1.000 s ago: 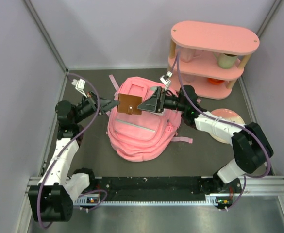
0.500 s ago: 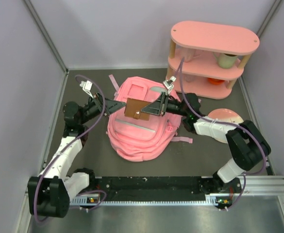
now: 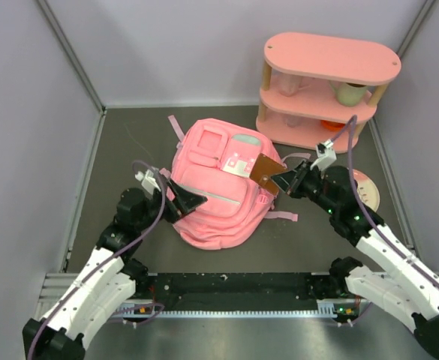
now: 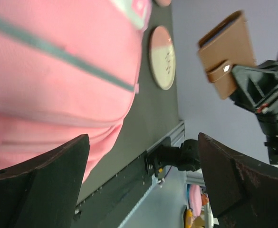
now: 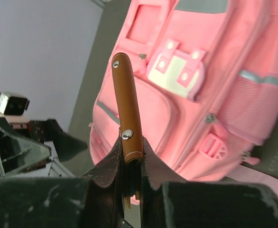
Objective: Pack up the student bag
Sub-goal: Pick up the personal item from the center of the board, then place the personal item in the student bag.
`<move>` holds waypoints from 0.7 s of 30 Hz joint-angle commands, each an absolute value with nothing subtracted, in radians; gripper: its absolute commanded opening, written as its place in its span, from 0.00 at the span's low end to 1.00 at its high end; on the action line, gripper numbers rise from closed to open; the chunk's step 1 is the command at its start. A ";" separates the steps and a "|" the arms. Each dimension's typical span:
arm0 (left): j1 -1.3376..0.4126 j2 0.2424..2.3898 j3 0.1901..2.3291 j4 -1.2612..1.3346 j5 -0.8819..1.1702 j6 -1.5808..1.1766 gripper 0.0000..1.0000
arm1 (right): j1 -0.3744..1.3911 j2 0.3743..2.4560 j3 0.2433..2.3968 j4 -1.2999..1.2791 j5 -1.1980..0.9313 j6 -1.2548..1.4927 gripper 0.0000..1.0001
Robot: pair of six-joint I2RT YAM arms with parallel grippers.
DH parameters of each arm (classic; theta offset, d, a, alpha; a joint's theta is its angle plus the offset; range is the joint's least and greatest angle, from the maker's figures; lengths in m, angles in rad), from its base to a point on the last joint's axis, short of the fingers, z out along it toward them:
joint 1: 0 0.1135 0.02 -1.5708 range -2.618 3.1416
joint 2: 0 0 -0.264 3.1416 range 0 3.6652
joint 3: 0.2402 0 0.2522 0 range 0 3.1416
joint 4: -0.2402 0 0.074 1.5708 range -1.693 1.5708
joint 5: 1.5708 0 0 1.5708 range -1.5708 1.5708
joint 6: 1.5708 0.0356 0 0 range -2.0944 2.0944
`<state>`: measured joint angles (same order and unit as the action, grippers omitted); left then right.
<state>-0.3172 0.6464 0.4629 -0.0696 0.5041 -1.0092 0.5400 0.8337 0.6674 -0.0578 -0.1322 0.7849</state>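
The student bag [image 3: 217, 191] lies front-up mid-bench. Right jaws pinch a brown wallet [image 3: 266, 171] over its right edge, while left jaws gape at its left side. Stowing is in hand, and the next move probably calls for opening a pocket.

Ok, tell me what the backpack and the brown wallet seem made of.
Backpack: soft woven fabric by the look, matte; it sags and creases, with stitched seams.
Brown wallet: probably leather or imitation leather, smooth with a slight sheen; shiny metal-looking snap studs on it.
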 commanded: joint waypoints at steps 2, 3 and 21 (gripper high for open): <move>-0.463 0.561 0.384 -0.210 0.189 -1.201 0.98 | 0.534 0.741 0.667 -0.268 0.022 0.730 0.00; -0.466 0.563 0.377 -0.215 0.163 -1.213 0.98 | 0.531 0.733 0.672 -0.273 0.015 0.733 0.00; -0.474 0.874 0.393 0.215 0.124 -1.292 0.49 | 0.535 0.692 0.606 -0.268 -0.204 0.808 0.00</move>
<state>-0.4706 0.8555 0.3569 0.0189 0.1322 -1.2633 0.5400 0.7273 0.6464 -0.2951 -0.1215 0.7704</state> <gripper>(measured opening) 0.546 0.076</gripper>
